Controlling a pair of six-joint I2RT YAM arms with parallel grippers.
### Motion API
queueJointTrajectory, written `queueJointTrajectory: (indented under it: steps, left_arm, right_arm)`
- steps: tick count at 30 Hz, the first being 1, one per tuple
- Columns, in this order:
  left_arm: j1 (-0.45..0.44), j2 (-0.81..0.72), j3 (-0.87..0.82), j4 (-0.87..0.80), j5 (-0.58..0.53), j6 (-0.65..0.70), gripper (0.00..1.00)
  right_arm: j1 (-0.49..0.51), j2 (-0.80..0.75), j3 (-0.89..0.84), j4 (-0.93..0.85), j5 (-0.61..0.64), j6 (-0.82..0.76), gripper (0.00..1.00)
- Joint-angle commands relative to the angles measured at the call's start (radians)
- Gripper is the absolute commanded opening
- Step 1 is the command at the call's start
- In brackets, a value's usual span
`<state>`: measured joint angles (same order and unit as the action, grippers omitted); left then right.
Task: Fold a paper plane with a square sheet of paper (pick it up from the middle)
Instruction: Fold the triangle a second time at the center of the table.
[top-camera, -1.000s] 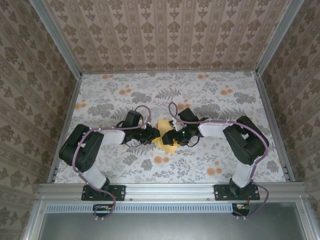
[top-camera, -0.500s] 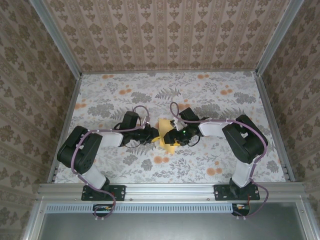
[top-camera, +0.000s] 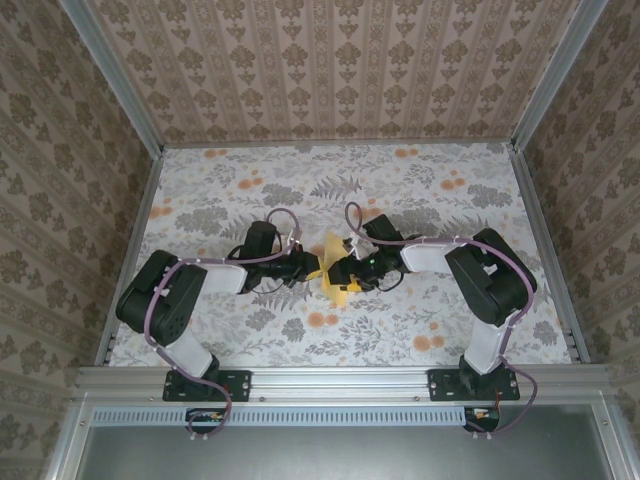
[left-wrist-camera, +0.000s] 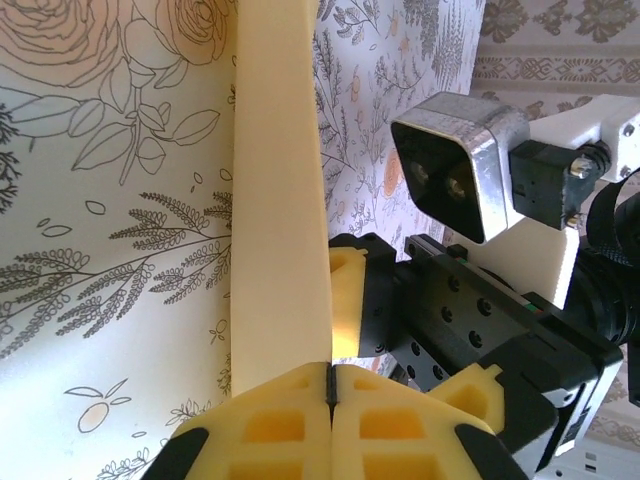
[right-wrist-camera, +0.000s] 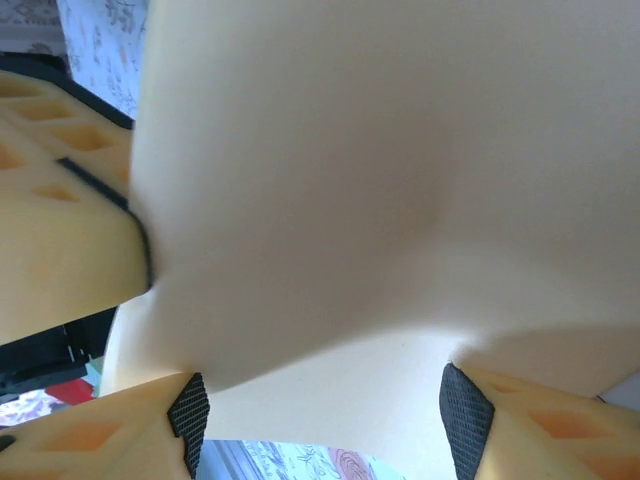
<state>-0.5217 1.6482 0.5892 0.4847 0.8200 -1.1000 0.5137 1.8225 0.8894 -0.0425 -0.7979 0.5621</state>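
1. Left gripper: my yellow fingers are pressed together, clamped on one edge of the thin, plain yellow-orange square sheet of paper. The sheet is folded into a narrow strip here. It stands edge-on out of the clamp and runs straight away from my fingertips, clear of the grey floral-print table.

2. Right gripper: my jaws stand apart. The sheet spans the gap between the two fingers and bulges toward the wrist camera. One finger lies against the side of the sheet. I cannot tell whether the other finger touches it.

3. Position of the sheet: it is held between the two grippers, raised and tilted. Its lower corner points toward my bases.

4. Edges: the long edges of the sheet are straight and sharply creased on the left gripper's side. On the right gripper's side the surface is smooth and curved, and no crease can be made out.

5. Clearance: on the far side of the sheet the table is open up to the patterned back wall. To the left and right of the sheet, the bare table beyond my arms reaches the aluminium side rails. On the near side of the sheet, a band of bare table lies between my arms.
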Motion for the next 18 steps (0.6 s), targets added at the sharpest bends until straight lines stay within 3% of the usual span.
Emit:
queueJointTrajectory:
  steps: [1, 11, 18]
  left_arm:
    - [0.003, 0.026, -0.021, 0.079, 0.033, -0.033, 0.03]
    - [-0.001, 0.035, -0.024, 0.094, 0.029, -0.04, 0.0]
    - [-0.008, 0.039, -0.018, 0.104, 0.03, -0.049, 0.0]
  right_arm:
    - [-0.018, 0.019, -0.051, 0.012, 0.041, 0.014, 0.71]
    - [-0.032, 0.016, -0.069, 0.056, 0.008, 0.044, 0.77]
    - [-0.03, 0.003, -0.06, 0.005, 0.058, 0.006, 0.81]
